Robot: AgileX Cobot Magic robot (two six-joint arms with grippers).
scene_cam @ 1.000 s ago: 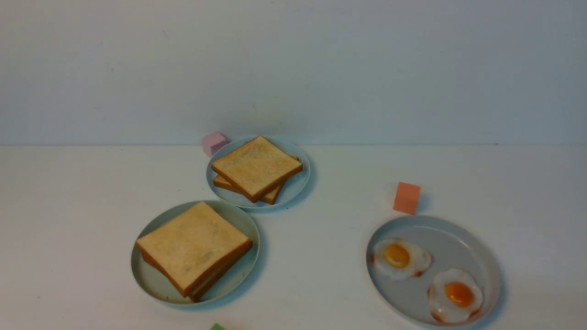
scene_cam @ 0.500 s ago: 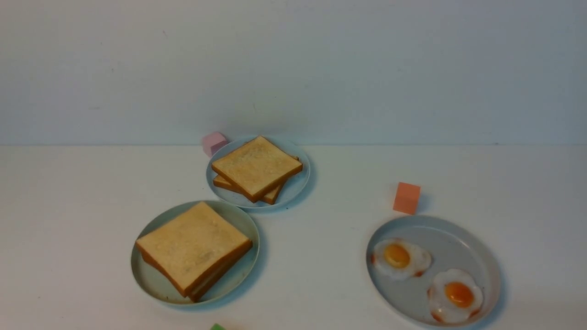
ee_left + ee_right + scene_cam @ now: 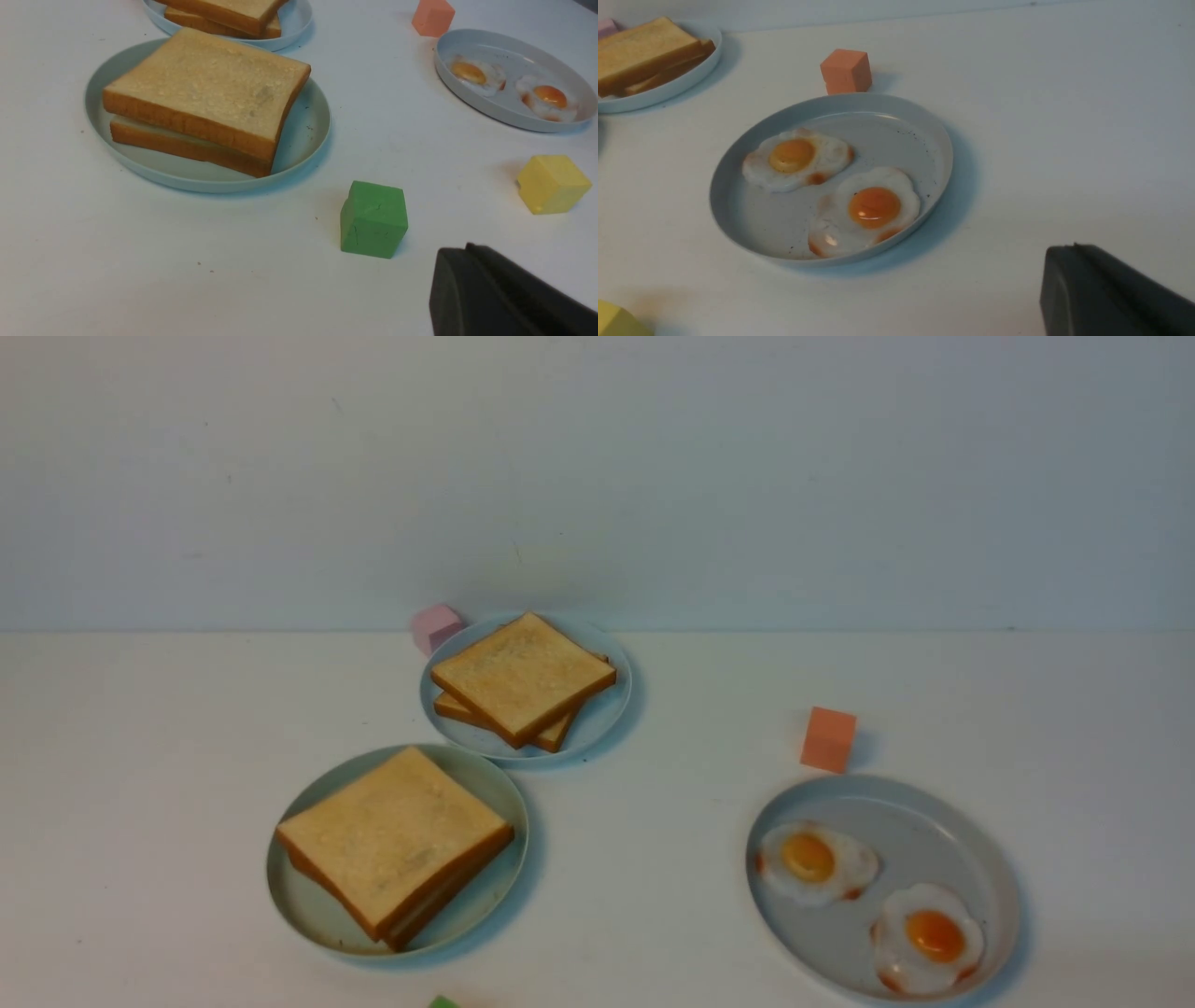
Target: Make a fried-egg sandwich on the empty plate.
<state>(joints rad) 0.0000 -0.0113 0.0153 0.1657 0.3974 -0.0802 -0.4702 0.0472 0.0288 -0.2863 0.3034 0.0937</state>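
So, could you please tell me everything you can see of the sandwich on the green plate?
The sandwich is two square golden-brown toast slices stacked flat, with a thin pale layer between them at the edge. It lies inside the green plate, corners near the rim. Nothing else touches it; no gripper is near.

The front view looks forward and down over the desk (image 3: 653,728) toward a plain wall, from well back — all three plates fit in it. The left wrist view sits low and near the mint plate (image 3: 299,140), facing across the desk toward the egg plate (image 3: 467,42); a dark piece of the left gripper (image 3: 504,298) cuts its corner. The right wrist view hangs close over the egg plate (image 3: 934,135). Both wrist views share the orange cube (image 3: 432,17) (image 3: 845,71) and the toast plate (image 3: 682,77).
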